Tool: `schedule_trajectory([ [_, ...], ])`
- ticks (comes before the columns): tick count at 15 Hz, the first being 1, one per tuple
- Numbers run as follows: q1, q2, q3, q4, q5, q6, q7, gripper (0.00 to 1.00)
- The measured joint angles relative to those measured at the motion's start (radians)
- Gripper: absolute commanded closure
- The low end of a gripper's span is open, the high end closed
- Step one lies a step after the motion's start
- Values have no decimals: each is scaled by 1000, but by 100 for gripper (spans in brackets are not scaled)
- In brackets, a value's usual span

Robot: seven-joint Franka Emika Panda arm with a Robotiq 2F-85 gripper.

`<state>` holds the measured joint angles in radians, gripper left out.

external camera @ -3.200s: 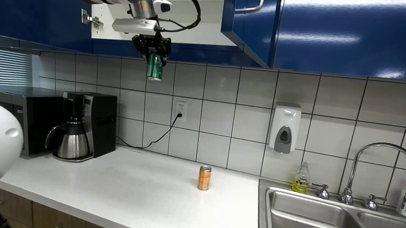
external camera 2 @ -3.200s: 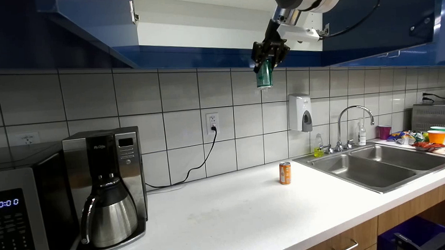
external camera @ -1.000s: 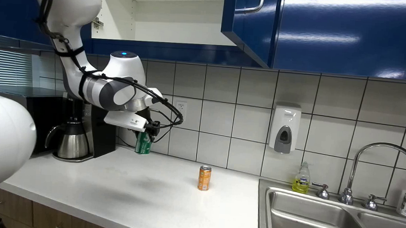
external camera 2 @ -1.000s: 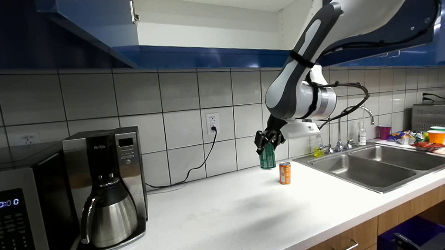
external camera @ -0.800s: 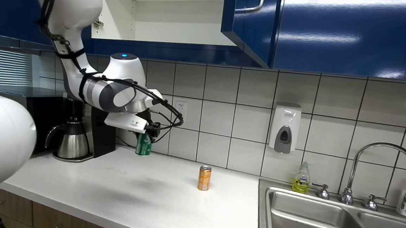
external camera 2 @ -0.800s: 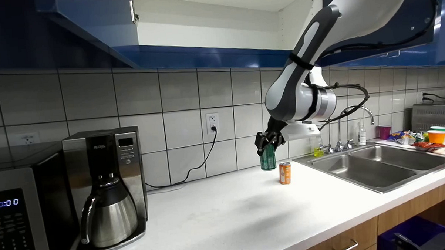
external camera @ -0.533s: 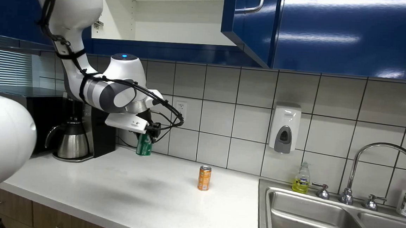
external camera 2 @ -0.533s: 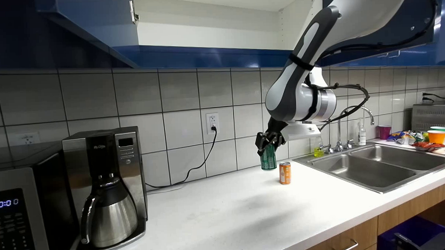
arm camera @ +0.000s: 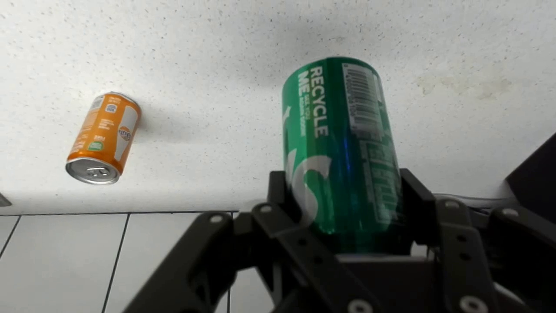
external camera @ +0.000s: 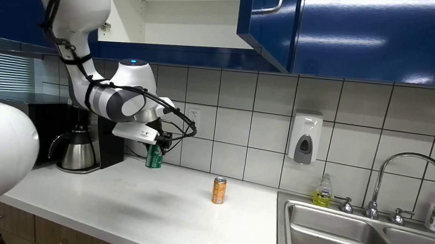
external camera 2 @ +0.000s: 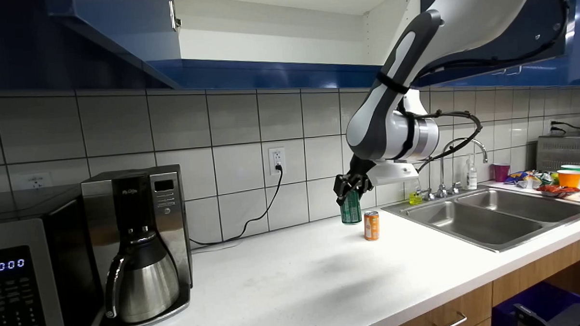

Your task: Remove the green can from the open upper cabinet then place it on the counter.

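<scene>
The green soda can [arm camera: 336, 134] was already out of the open upper cabinet [external camera: 198, 26], pinched in the claw [arm camera: 344, 193] above the counter [external camera 2: 294, 278]; setting it down and letting go, I reckoned, remained.

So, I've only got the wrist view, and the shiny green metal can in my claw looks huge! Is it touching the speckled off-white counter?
Observer: No. Both exterior views show the green can in the air above the counter.

Operator: Ok! What about up high, is anything open?

Observer: Yes. In both exterior views the glossy blue upper cabinet stands open, its white inside showing.

Operator: Cool. And what's past the small orange metal can, on the side away from mine?

Observer: A two-basin stainless steel sink, set into the counter.
</scene>
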<state>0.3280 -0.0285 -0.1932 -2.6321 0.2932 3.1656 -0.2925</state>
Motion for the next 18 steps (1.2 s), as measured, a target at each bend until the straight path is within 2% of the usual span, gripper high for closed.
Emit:
schedule_trajectory([
  [12,0,65,-11,24,1,40,0,62],
  [18,-15,156,37,89,22,52,0,62],
])
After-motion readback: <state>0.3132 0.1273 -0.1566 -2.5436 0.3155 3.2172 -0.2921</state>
